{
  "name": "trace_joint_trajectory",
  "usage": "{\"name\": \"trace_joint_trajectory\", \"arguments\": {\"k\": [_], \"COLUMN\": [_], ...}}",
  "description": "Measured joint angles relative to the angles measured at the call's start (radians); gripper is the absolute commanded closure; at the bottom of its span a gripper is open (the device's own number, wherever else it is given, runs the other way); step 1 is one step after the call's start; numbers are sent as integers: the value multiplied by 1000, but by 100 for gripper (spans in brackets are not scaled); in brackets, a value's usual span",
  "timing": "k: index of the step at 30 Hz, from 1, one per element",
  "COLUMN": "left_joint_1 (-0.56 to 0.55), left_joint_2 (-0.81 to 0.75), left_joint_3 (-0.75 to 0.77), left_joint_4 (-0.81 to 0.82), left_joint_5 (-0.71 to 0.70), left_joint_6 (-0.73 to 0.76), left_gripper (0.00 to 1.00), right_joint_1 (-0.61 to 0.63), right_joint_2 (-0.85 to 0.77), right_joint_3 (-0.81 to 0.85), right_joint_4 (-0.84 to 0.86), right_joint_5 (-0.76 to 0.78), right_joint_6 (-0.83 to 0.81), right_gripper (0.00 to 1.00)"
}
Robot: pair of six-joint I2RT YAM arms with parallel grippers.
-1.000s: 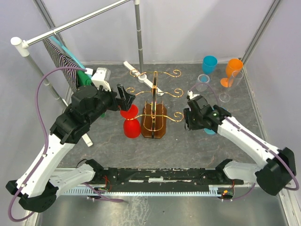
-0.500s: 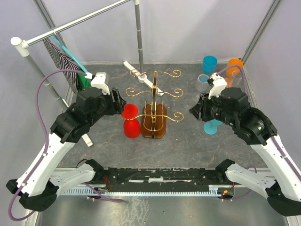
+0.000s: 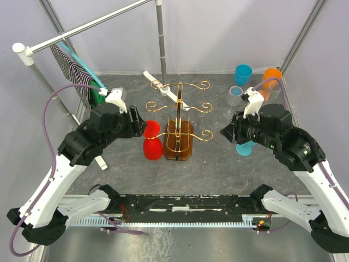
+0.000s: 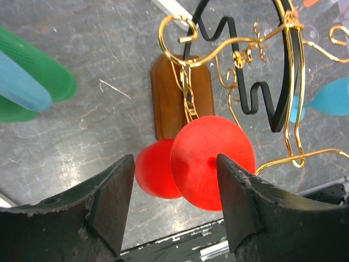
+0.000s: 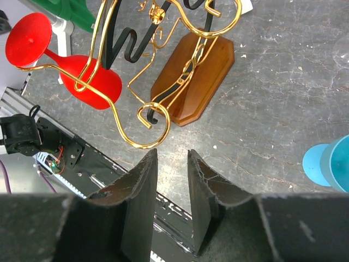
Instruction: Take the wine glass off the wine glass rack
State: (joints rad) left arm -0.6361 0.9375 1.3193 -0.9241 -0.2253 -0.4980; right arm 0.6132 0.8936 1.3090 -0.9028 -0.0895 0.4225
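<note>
The left tool (image 4: pixel 173 164) sits level with the foot of the red glass (image 4: pixel 210 164), one finger on each side of it. The fingers stand apart. I cannot tell whether they press on the foot or only bracket it. The glass hangs upside down on the left side of the rack (image 3: pixel 180 136), foot caught over a gold scroll arm and bowl just beside the wooden base. Since the foot carries the weight, the glass probably has to slide out along the arm before it drops free, which would explain the sideways approach.

The right tool (image 5: pixel 172 164) hovers over the table (image 3: pixel 218 169) on the rack's other side, near a curled arm end. Its fingers are a narrow gap apart with nothing between them, perhaps ready to steady the rack.

The hanging glass is inverted, so it holds nothing. A blue glass (image 3: pixel 244 148) stands by the right arm. A blue cup (image 3: pixel 243 73), an orange glass (image 3: pixel 271 79) and a clear glass (image 3: pixel 235 94) stand at the far right; all look empty.
</note>
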Motion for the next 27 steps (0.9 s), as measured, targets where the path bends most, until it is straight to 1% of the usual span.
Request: {"name": "trace_joint_trajectory", "arguments": {"k": [4,6,12,14,15,20,27], "left_joint_1": [0,0,0,0,0,2,0], "left_joint_2": [-4,-5,-7,-13,-17,-37,-57], "left_joint_3": [-51,-67,-104,-106,-106,-90,-66], "left_joint_4": [13,18,63,69,75,120,126], "left_joint_5": [38,53,105,112,117,127,156], "left_joint_6": [-34,-44,-79,-86,-89,-98,-98], "left_gripper": [36,39,61,70,76,96,97], "right_joint_1": [0,0,0,0,0,0,0], "right_joint_2": [-32,-47,-76,-81,-81,-83,-88], "right_joint_3": [0,0,0,0,0,0,-4], "right_joint_4": [-6,-11,-29,-34,-35,-35,-34], "right_joint_5": [4,10,26,30,31,39,47], "right_joint_6": [-2,-2,-2,-2,-2,-2,-2], "right_gripper": [64,64,64,64,64,63,63]}}
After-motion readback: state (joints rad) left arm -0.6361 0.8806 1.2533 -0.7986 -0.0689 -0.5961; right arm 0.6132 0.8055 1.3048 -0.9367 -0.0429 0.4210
